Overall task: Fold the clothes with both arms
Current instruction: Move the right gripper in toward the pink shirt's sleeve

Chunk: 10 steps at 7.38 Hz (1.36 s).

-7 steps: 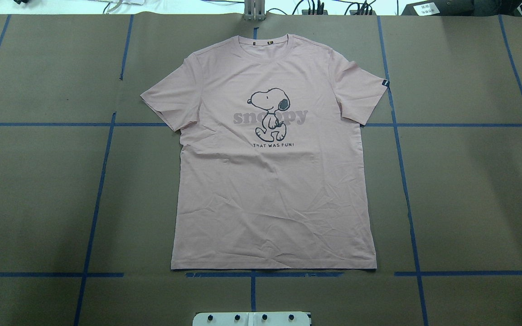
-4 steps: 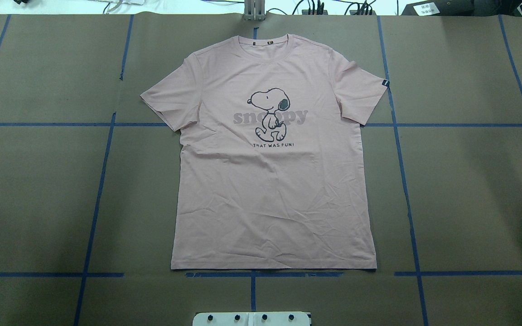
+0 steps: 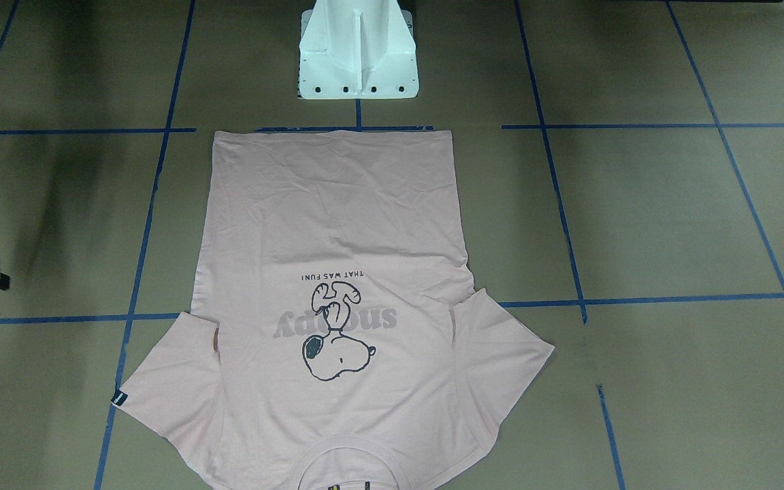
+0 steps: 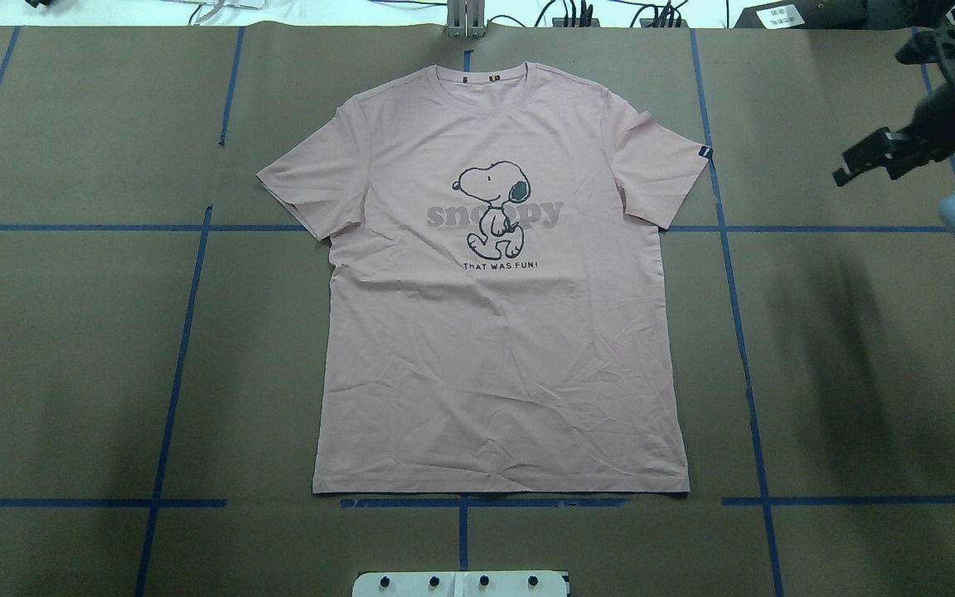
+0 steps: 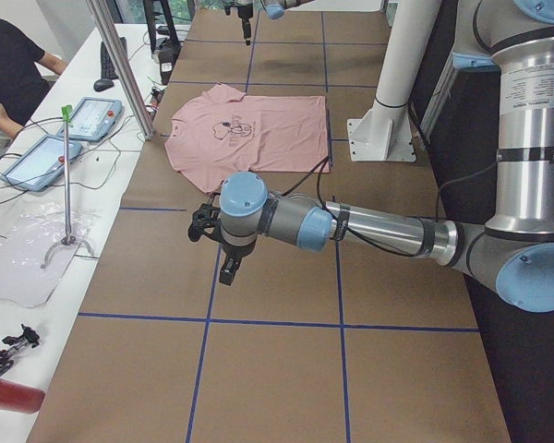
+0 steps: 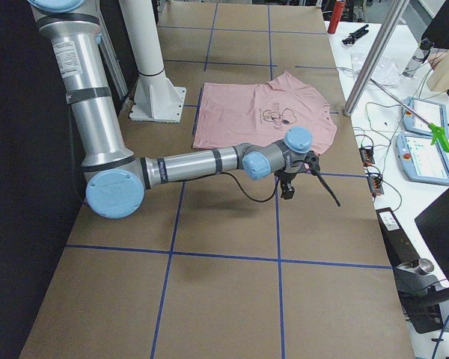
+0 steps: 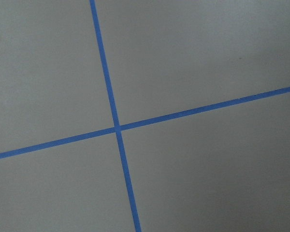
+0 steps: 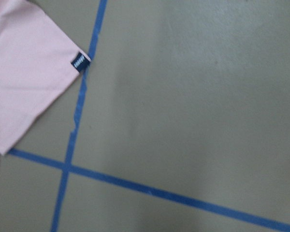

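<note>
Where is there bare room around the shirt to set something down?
Wide bare paper flanks the T-shirt on both sides. Crowded spots: the far right corner near the right gripper, and the thin strip between hem and white pedestal.

Noted brown paper over the whole table, gridded with blue tape; break in the tape at 10 o'clock, overhead view. Saw soft, diffuse shadows on the paper at 3 to 4 o'clock. Logged a white bench at 9 o'clock in the exterior left view, carrying a blue-edged tablet, a second tablet, loose cables, a thin stand with a green tip, and a red cylinder at 7 o'clock. Marked a slanted metal pole at 11 o'clock and a seated person in black at 10.
</note>
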Motion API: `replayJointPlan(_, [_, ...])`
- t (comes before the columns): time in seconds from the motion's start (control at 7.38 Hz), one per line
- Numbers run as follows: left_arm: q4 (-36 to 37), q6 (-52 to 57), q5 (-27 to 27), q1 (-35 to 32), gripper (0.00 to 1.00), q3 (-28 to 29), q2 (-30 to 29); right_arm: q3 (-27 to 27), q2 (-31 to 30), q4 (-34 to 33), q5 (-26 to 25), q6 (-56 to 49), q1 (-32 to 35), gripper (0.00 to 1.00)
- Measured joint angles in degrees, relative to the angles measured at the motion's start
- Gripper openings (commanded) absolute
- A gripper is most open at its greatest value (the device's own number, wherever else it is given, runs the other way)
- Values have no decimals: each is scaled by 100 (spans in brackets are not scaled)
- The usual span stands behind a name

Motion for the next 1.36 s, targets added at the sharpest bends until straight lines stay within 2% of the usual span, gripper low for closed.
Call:
replayJointPlan(0.14, [-37, -8, -102, 2, 100, -4, 1, -502, 431, 556, -68, 762, -184, 99])
replayJointPlan(0.27, [-51, -51, -154, 5, 100, -19, 4, -874, 743, 1004, -226, 1202, -351, 84])
replayJointPlan(0.41, [-67, -144, -178, 5, 100, -30, 5, -1108, 949, 1242, -523, 1395, -522, 77])
replayJointPlan(0.95, [-143, -276, -188, 6, 100, 0, 17, -1510, 1230, 1394, -1550, 1600, -912, 77])
replayJointPlan(1.22, [-145, -284, -190, 6, 100, 2, 42, -1831, 1509, 1389, -1957, 1973, -1123, 68])
replayJointPlan(1.36, [-145, -285, -191, 6, 100, 2, 52, -1909, 1561, 1383, -2164, 2054, -1218, 68])
